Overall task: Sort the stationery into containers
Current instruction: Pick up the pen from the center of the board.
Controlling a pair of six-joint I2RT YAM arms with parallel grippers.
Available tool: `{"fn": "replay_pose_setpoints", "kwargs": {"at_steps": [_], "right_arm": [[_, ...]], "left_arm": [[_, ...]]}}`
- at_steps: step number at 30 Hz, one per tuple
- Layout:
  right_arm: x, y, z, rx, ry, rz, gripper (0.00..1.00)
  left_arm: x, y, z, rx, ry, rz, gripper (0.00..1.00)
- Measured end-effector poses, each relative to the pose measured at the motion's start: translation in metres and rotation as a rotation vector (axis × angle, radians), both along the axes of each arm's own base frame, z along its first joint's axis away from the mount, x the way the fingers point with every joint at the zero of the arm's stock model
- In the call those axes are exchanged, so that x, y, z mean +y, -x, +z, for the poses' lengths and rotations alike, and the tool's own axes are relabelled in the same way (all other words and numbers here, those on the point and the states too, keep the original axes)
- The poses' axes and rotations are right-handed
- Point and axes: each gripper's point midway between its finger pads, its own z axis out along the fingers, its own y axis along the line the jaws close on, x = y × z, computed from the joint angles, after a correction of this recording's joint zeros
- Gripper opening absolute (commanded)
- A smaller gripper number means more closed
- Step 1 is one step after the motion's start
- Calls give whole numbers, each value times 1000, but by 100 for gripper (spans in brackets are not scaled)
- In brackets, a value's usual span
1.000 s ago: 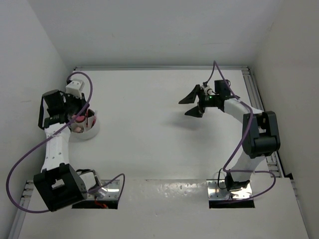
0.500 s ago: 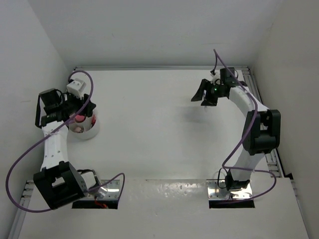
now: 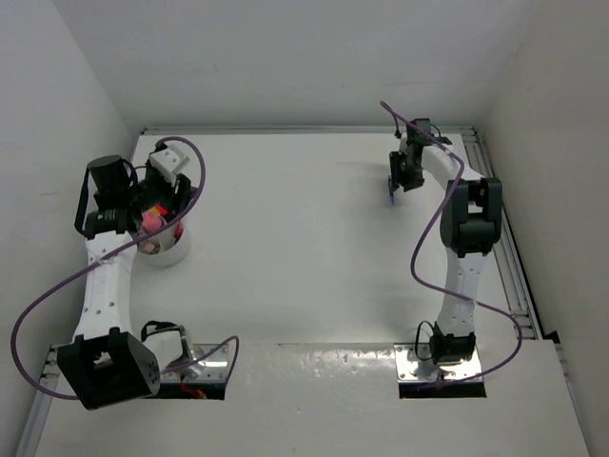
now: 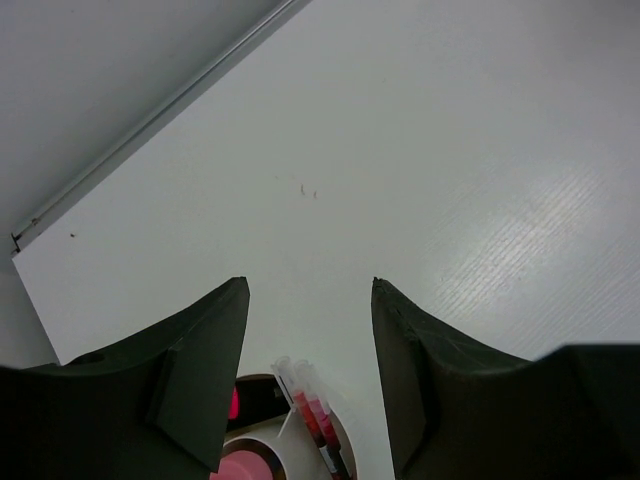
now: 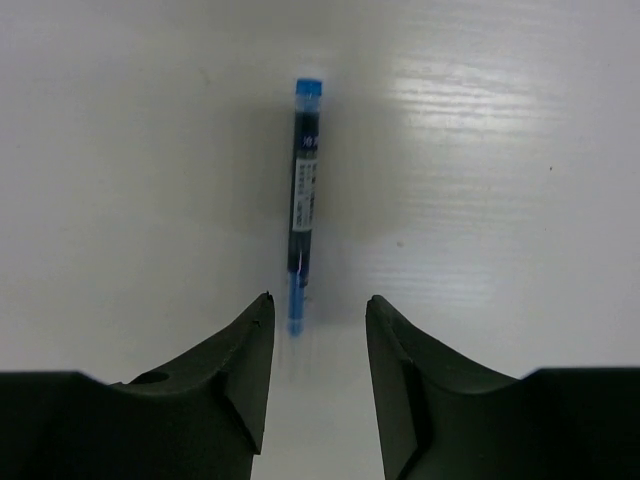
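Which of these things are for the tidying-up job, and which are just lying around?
For the job:
- blue pen, loose on the table
- round dish
- red pens, already in the dish

Just there:
- purple cables on the arms
- metal base plates under the arms

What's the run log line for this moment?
left jaws: open, empty, above dish | right jaws: open, above blue pen end on table | dish: red pens inside

The blue pen (image 5: 303,190) looks like glossy translucent plastic; the white table (image 5: 500,200) is smooth and faintly sheened.
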Motion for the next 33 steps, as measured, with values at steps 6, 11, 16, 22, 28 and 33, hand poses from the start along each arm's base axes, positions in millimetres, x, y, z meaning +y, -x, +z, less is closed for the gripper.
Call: {"fn": "replay_pose_setpoints", "kwargs": {"at_steps": [6, 11, 16, 22, 28, 33], "right_arm": [[-2, -11, -21, 27, 35, -3, 42], [9, -15, -29, 33, 35, 18, 40], [17, -16, -38, 44, 37, 37, 24], [18, -17, -38, 41, 25, 40, 0], [49, 19, -34, 95, -155, 102, 0], [127, 78, 2, 161, -367, 224, 0]], "left_arm": [[-9, 5, 0, -19, -36, -18, 59], [-11, 6, -7, -4, -47, -18, 59], [-12, 6, -8, -6, -58, -17, 59], [-25, 16, -12, -18, -99, -134, 59], [-85, 61, -25, -129, -317, -571, 60], [-139, 105, -23, -383, -477, -826, 59]]}}
